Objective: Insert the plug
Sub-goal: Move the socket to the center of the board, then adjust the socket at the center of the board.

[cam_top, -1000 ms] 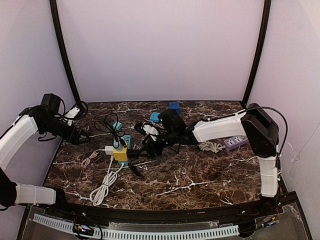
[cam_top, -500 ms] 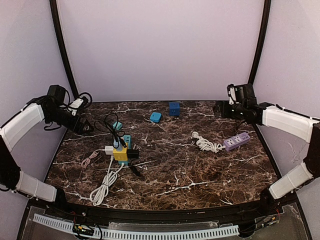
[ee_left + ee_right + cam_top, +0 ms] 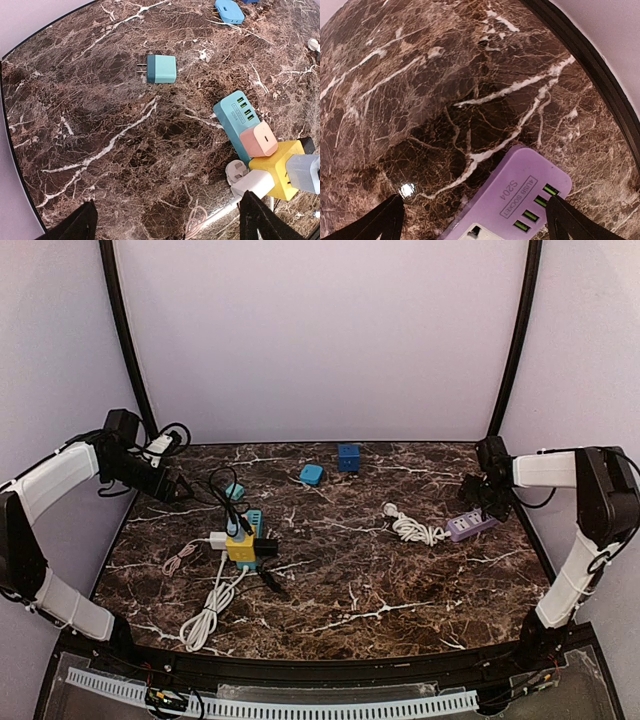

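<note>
Left hand (image 3: 168,200) spread wide, empty. The teal plug (image 3: 161,69) lies ahead of it on the tabletop (image 3: 90,125), its length along the line between the fingers, prongs facing away from the teal strip (image 3: 235,116). Right hand (image 3: 475,199), also apart and empty, hangs over the purple strip (image 3: 520,195) — well off, so the left is nearer.

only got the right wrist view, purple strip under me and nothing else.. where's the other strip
Observer: The teal power strip lies left of centre on the table, with a pink charger and a yellow adapter on it.
Operator: any loose plug near it
Observer: Yes, a teal plug lies by itself on the far side of that strip, apart from it, with its prongs bare.
Operator: left gripper got anything
Observer: No, the left gripper is open and holds nothing.
</note>
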You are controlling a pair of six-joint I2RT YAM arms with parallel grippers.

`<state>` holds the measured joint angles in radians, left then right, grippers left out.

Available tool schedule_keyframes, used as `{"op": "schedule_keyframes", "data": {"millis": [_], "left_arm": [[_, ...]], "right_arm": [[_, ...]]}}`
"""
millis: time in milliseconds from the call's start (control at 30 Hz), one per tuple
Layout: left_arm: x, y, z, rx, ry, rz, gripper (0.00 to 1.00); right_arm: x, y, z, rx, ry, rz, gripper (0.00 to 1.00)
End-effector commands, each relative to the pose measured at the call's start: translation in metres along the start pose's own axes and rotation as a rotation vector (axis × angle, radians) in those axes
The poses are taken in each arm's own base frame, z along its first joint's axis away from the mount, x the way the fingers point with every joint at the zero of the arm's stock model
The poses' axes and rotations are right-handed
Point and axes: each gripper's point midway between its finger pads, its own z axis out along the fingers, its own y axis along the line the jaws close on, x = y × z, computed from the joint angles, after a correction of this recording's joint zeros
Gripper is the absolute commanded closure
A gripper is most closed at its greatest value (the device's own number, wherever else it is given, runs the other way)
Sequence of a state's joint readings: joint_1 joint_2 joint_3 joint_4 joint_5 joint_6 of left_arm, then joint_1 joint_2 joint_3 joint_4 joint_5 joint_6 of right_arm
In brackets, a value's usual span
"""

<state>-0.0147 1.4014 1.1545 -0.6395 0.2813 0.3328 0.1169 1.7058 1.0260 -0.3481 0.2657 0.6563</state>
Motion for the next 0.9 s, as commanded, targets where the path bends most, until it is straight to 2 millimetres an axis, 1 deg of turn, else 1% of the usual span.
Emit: {"op": "schedule_keyframes", "data": {"millis": [0,100,167,267,367,433,567,633,800,867], "left_arm": [[0.002,-0.006,-0.011,0.011,-0.033,0.011,0.12],[0.002,-0.008,-0.011,0.023,-0.033,0.01,0.13],[0.001,-0.009,-0.012,0.028,-0.034,0.008,0.13],[-0.004,-0.011,-0.015,0.042,-0.042,0.007,0.13],[-0.006,-0.013,-0.015,0.058,-0.044,0.002,0.13],[-0.006,-0.013,-0.015,0.062,-0.041,0.001,0.13],[-0.004,-0.013,-0.012,0.064,-0.03,0.001,0.13],[-0.004,-0.013,-0.012,0.066,-0.03,0.002,0.14],[-0.003,-0.013,-0.01,0.068,-0.023,0.002,0.14],[-0.002,-0.013,-0.009,0.07,-0.021,0.003,0.14]], "right_arm": [[-0.001,-0.012,0.009,0.08,-0.009,0.141,0.01],[0.007,-0.011,0.017,0.097,0.023,0.134,0.01],[0.016,-0.019,0.018,0.159,0.047,0.107,0.01],[0.023,-0.03,0.009,0.291,0.031,0.029,0.01],[0.026,-0.031,-0.003,0.365,0.01,-0.031,0.02],[0.026,-0.032,-0.008,0.391,-0.005,-0.051,0.01],[0.026,-0.037,-0.011,0.433,-0.005,-0.077,0.01],[0.023,-0.039,-0.014,0.462,-0.009,-0.097,0.01],[0.007,-0.045,-0.039,0.58,-0.057,-0.157,0.01],[0.009,-0.044,-0.038,0.549,-0.055,-0.143,0.01]]}}
